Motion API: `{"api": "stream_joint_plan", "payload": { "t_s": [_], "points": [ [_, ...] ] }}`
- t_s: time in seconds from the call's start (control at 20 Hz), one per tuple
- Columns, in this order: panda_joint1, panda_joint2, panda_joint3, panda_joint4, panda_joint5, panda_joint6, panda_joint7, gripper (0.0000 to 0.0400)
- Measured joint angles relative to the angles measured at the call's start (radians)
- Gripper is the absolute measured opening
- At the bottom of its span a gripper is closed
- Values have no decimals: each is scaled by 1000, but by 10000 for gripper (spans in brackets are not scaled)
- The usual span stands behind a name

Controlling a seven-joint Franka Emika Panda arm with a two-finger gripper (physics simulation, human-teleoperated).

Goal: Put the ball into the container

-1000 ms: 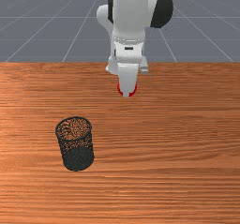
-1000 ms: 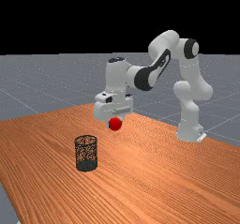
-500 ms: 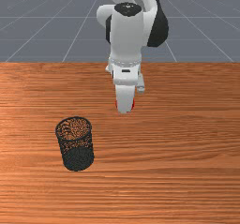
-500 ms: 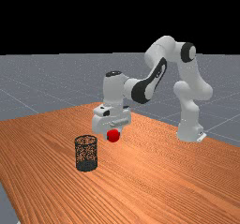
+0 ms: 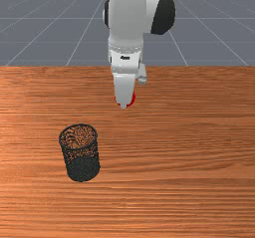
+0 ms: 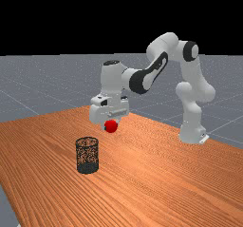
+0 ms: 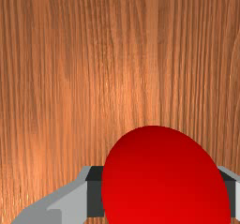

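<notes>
Red ball (image 7: 166,181) sits btwn the two dark finger pads (image 7: 95,192) of your gripper (image 6: 110,126), w/ both touching it from opp. sides. So jaws are closed on it, parted only approx. the ball's width, & you've got what looks like a decent hold. Ball is a bit off-centre in the wrist view but no sign of a slip.

Hand (image 6: 109,108) is right above, pointing down, carrying the ball clear of the wooden table (image 5: 189,192). Arm (image 6: 159,65) reaches out from its base at the far view's right.

Black wire-mesh basket (image 5: 82,167) stands upright on the tabletop, open end up, apart from the ball: toward the front view's left & nearer that cam. Ball isn't over the opening yet. Can't tell for sure if its underside would clear the rim.

Status: pick-up & lift done, so approx. halfway, I'd say. Left to do: carry across, centre over the basket, lower a little if req'd, release, back off. Next move s/b sideways w/ height kept up; come in too low & you'd likely clip the rim or tip the basket. Release off-centre & the ball could bounce out & roll.
</notes>
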Motion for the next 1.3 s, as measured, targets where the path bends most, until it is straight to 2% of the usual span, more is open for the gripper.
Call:
{"api": "stream_joint_plan", "payload": {
  "t_s": [0.15, 0.3, 0.45, 0.55, 0.65, 0.8, 0.9, 0.95, 1.3],
  "points": [
    [-27, 4, -12, 3, 0, 1, -40, 279],
    [-80, 15, -18, 19, 27, -3, -130, 279],
    [-99, -83, -18, -137, 57, 44, -149, 279],
    [-97, -116, -23, -194, 44, 77, -141, 279],
    [-94, -66, -26, -124, 31, 54, -129, 279],
    [-93, 53, -23, 67, 33, -44, -124, 279],
    [-92, 65, -23, 77, 34, -41, -123, 279],
    [-90, 58, -25, 53, 37, -6, -103, 279],
    [-109, 88, -33, 70, 28, -3, -143, 279]
  ]
}}
